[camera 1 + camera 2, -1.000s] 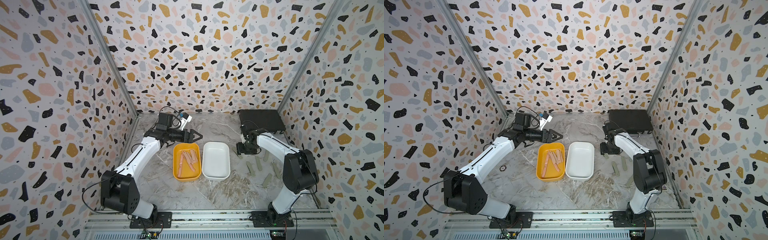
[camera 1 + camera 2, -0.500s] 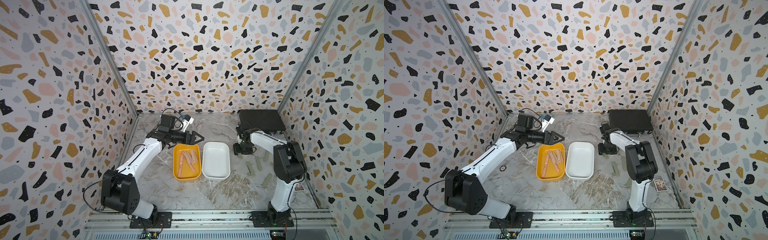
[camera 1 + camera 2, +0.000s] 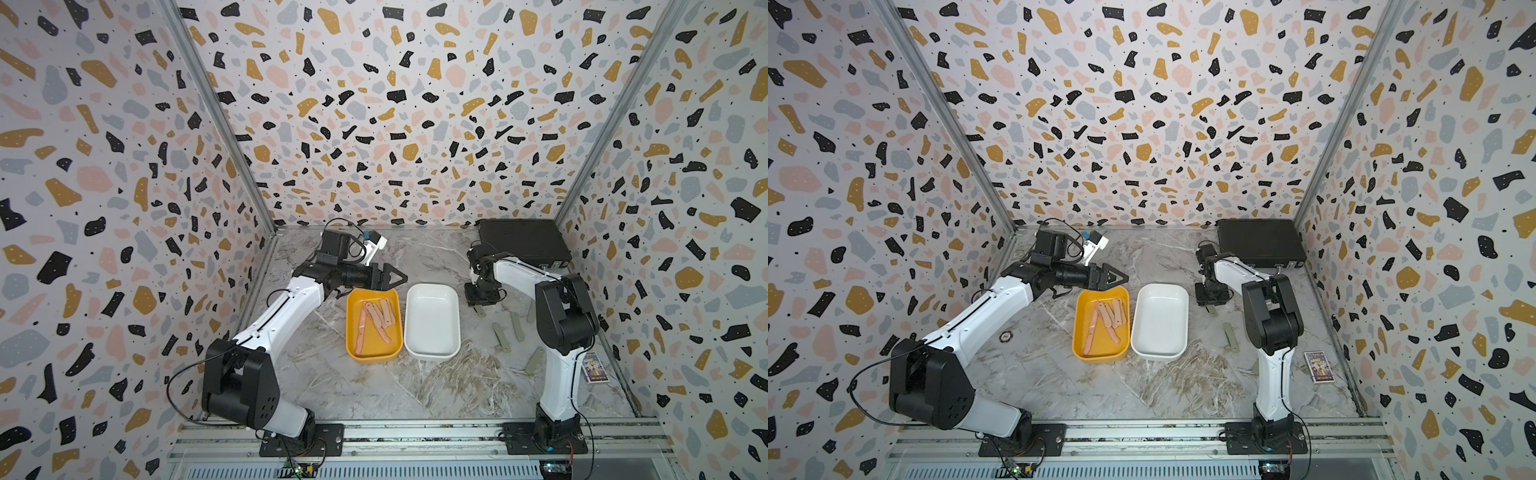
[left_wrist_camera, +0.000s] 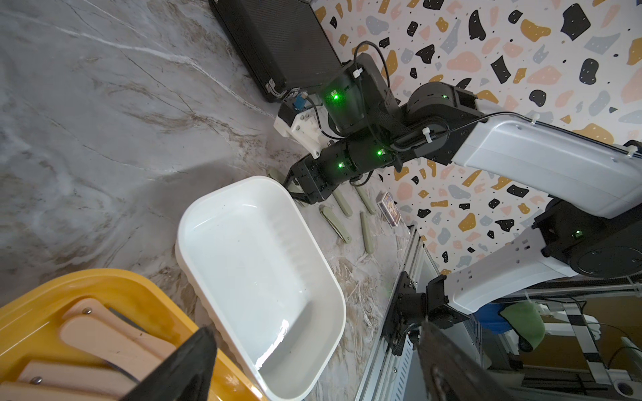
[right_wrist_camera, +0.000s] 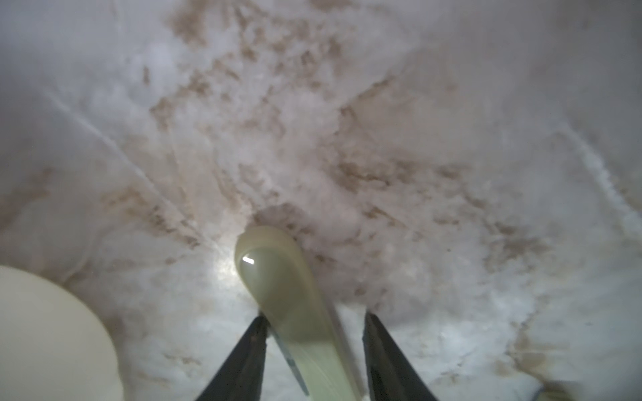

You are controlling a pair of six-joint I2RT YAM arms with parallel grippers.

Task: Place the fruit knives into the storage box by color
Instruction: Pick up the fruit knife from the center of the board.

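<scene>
Marble tabletop [image 3: 374,395]: our right gripper [image 5: 314,316] straddles a green knife [image 5: 274,274], grip we can't confirm, left gripper [image 4: 314,331] gapes empty; next, lift it into the white box [image 3: 432,354].

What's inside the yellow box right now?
Only pink fruit knives lie in the yellow box, about five, partly overlapping. Whatever sits beneath the overlaps is covered, so the count is approximate.

Knives [image 3: 376,318] in left box [image 3: 348,328], loose knives [image 3: 500,337] on table [image 3: 332,390] beyond right box [image 3: 432,320]
</scene>
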